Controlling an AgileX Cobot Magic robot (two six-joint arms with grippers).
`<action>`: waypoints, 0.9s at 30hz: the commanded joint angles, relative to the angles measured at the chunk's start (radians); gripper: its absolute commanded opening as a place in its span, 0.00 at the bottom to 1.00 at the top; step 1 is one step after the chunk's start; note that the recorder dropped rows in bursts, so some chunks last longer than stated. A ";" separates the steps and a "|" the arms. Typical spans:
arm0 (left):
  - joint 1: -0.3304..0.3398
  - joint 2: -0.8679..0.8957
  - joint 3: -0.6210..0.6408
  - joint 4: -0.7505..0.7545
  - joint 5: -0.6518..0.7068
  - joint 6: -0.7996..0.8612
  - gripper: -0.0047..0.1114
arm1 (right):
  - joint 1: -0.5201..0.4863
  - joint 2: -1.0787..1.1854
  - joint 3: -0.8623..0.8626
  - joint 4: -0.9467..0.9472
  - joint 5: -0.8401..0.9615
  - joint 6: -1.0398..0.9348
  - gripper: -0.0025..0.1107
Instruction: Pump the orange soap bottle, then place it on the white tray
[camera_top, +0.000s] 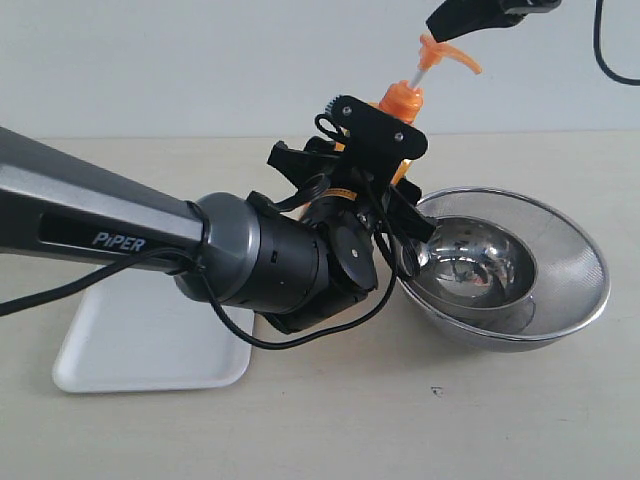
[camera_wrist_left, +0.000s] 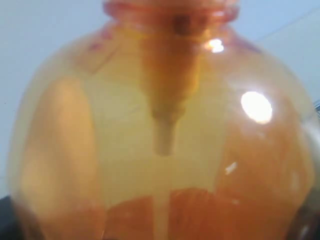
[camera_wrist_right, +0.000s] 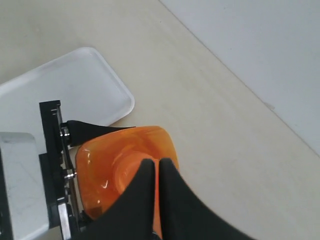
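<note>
While the left gripper (camera_top: 380, 150) clamps the tall translucent orange plastic soap bottle (camera_top: 403, 100) around its body, the jaws stand fairly wide, with the tilted bottle filling the gap. Bottle base hidden behind the arm; can't tell if it's on the tabletop. Right gripper (camera_wrist_right: 159, 165): jaws pressed together, nothing between them, tips directly above the orange pump head (camera_top: 440, 52); contact unclear. Flat rectangular white tray (camera_top: 150, 350) sits to the left of the left jaws, under that arm, bottle not on it. Nested round steel bowls (camera_top: 600, 270) just beside the left jaws.

Orange soap bottle (camera_top: 403, 100) beside white tray (camera_top: 150, 345)
</note>
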 joint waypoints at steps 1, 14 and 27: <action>-0.007 -0.017 -0.013 0.034 -0.030 -0.005 0.08 | 0.001 0.001 -0.003 -0.013 -0.023 0.001 0.02; -0.007 -0.017 -0.013 0.034 -0.030 -0.005 0.08 | 0.001 0.061 -0.003 -0.012 0.015 0.008 0.02; -0.007 -0.017 -0.013 0.034 -0.030 -0.005 0.08 | 0.003 0.060 -0.003 -0.012 0.067 0.015 0.02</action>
